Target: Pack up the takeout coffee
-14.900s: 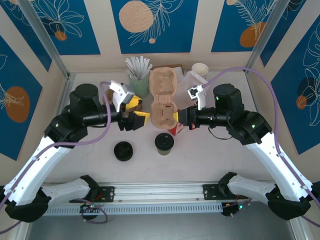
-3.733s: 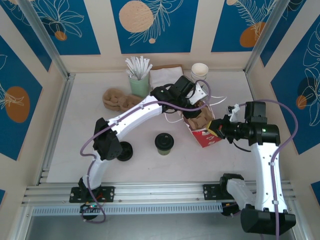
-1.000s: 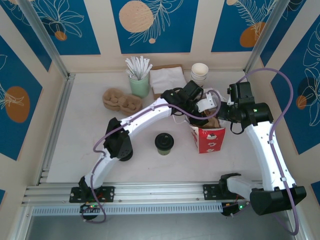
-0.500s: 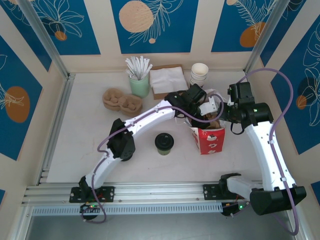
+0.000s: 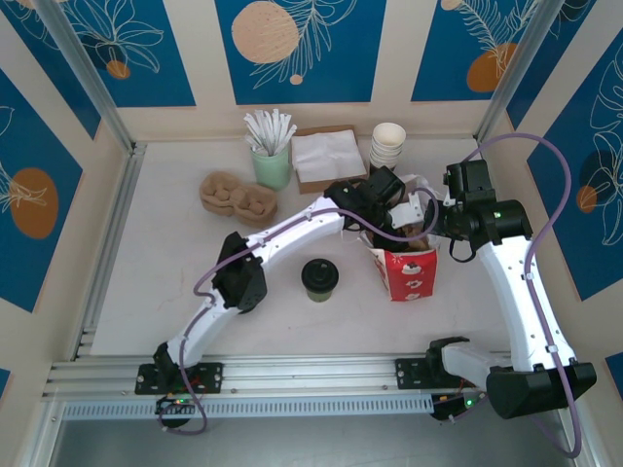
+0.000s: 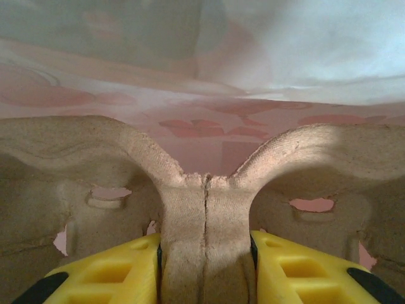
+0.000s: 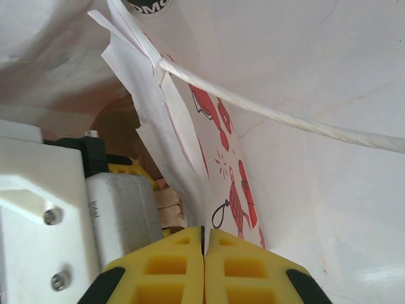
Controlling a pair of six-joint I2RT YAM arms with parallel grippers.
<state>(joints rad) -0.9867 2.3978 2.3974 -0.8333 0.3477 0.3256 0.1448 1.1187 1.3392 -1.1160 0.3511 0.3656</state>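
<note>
Top external view had the takeout coffee (image 5: pixel 319 277) standing on the worktop (image 5: pixel 175 263), left of the red-and-white bag (image 5: pixel 409 274). Left jaws, part open, gripped the pulp carrier (image 6: pixel 205 209) inside it; right jaws pinched shut on its rim. A slipped pinch could topple the bag

cut-off white letters, roughly "OMO", on a black round mark (image 7: pixel 147 5); red-and-white bag (image 7: pixel 221 136), red drawings, no words
</note>
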